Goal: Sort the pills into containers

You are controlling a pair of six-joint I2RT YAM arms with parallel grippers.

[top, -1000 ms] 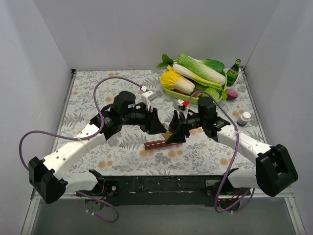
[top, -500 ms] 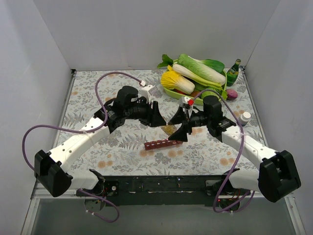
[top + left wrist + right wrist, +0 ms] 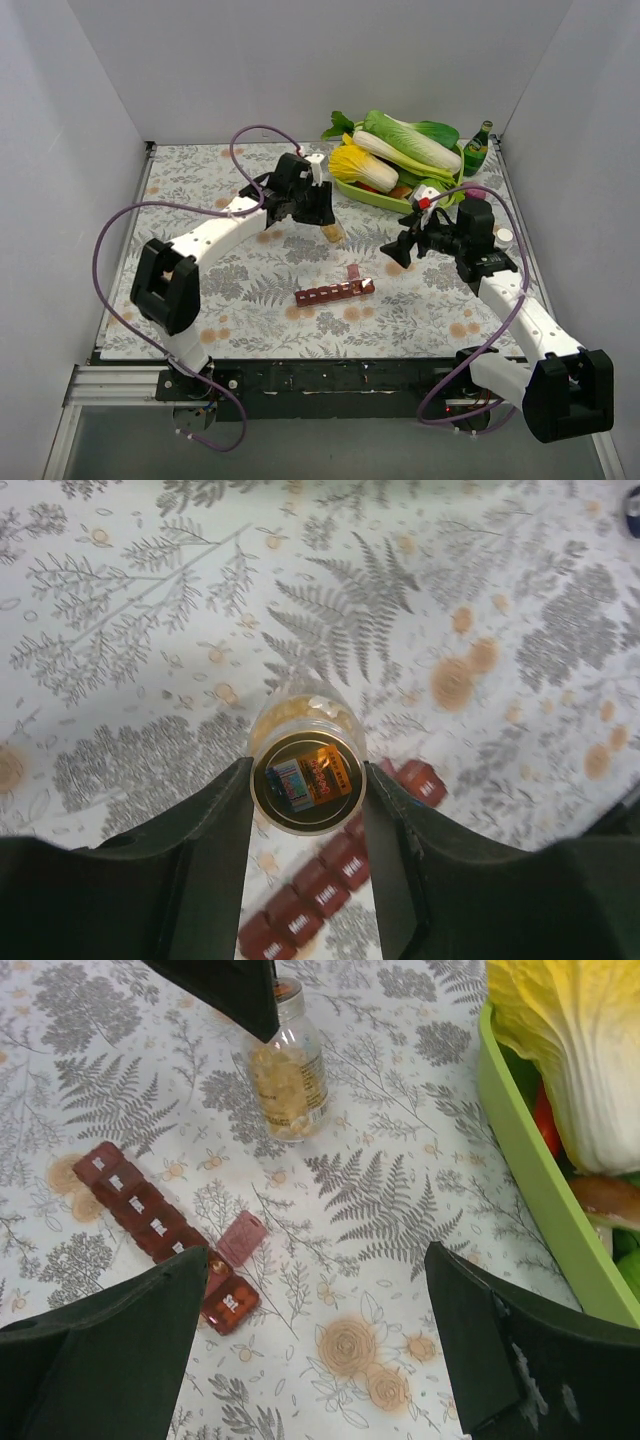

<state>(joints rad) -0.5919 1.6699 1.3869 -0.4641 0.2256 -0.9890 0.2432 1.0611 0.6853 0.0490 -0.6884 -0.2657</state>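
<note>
The dark red pill-organizer strip [image 3: 333, 292] lies on the flowered table, with one lid near its right end flipped open [image 3: 241, 1237]. It also shows in the right wrist view [image 3: 150, 1215] and under the bottle in the left wrist view [image 3: 330, 890]. My left gripper [image 3: 325, 218] is shut on the top of a clear bottle of yellow pills [image 3: 331, 233], held tilted behind the strip [image 3: 305, 770] [image 3: 288, 1085]. I cannot tell if its base touches the table. My right gripper [image 3: 402, 250] is open and empty, right of the strip [image 3: 320, 1280].
A green tray [image 3: 385, 198] [image 3: 530, 1180] of toy vegetables with a yellow cabbage [image 3: 570, 1050] stands at the back right. A green bottle [image 3: 477, 148], a purple item [image 3: 473, 192] and a small white-capped bottle [image 3: 505, 236] lie along the right side.
Both arms have drawn back from the strip. The left one carried the pill bottle to the back, towards the tray. The right one pulled away to the right. One lid now stands open.
</note>
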